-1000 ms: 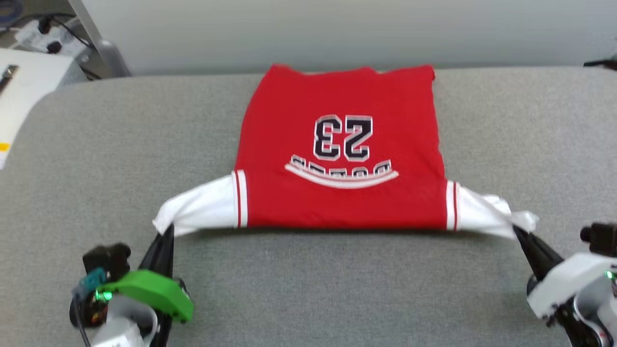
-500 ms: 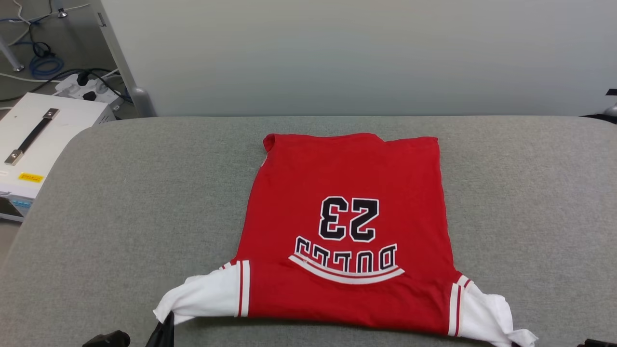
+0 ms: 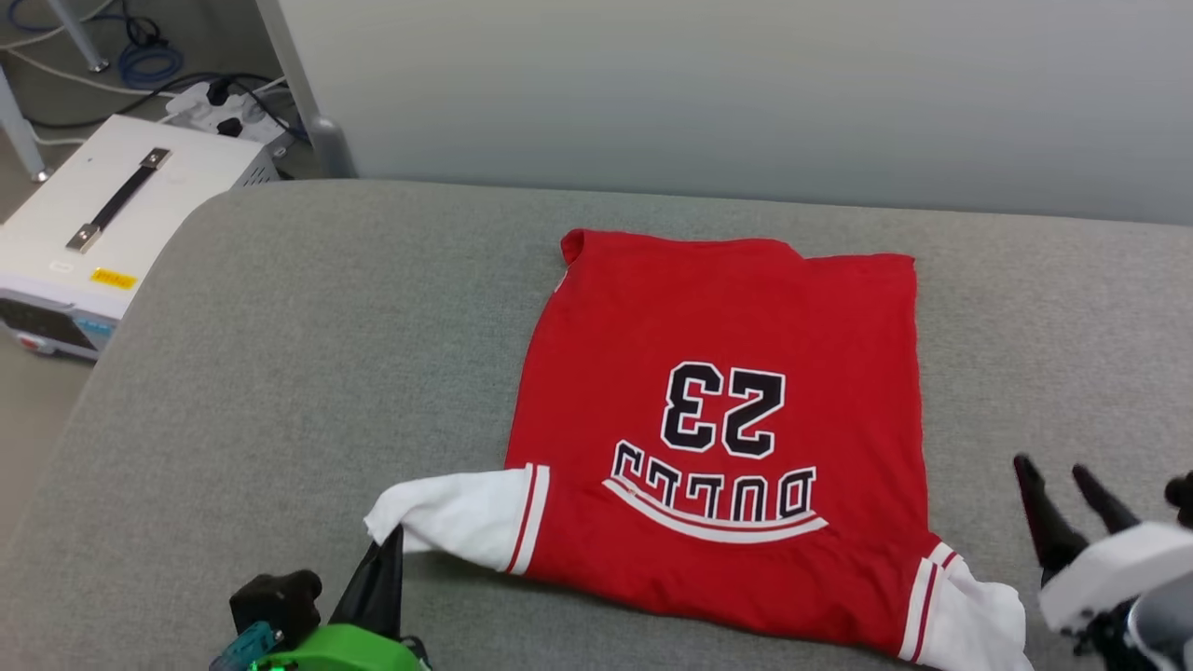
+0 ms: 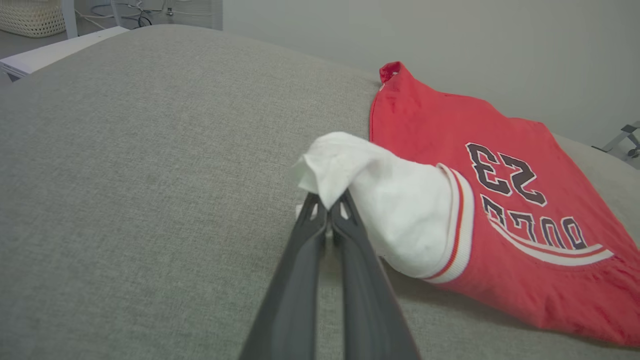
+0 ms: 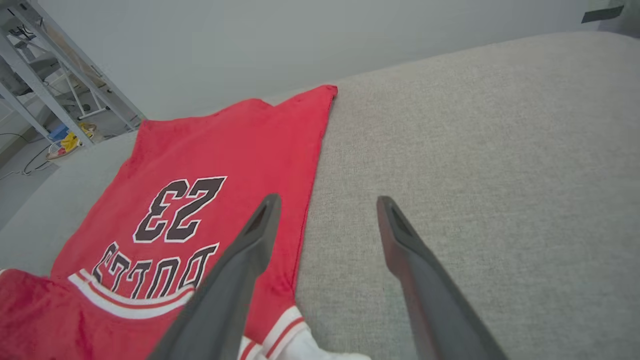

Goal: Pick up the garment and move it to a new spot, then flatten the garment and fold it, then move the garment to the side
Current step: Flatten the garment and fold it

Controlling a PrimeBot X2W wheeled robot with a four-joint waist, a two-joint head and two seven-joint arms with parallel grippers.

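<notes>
Sleeve point(image 3: 447, 513) of garment point(image 3: 727, 373) sits clamped in left jaws, right jaws apart over bare surface point(image 3: 280, 373).

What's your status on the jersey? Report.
Left pincer shut on white sleeve. Right pincer open, holding nothing. Jersey spread on grey cushion, number up. White case off cushion, out of the way.

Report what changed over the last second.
The right gripper opened and let go of the jersey's right sleeve, which now lies loose on the cushion; the gripper stands clear beside it. The head view itself also shifted. Unchanged: the left gripper stays shut on the left sleeve, and the jersey lies flat, number up.
</notes>
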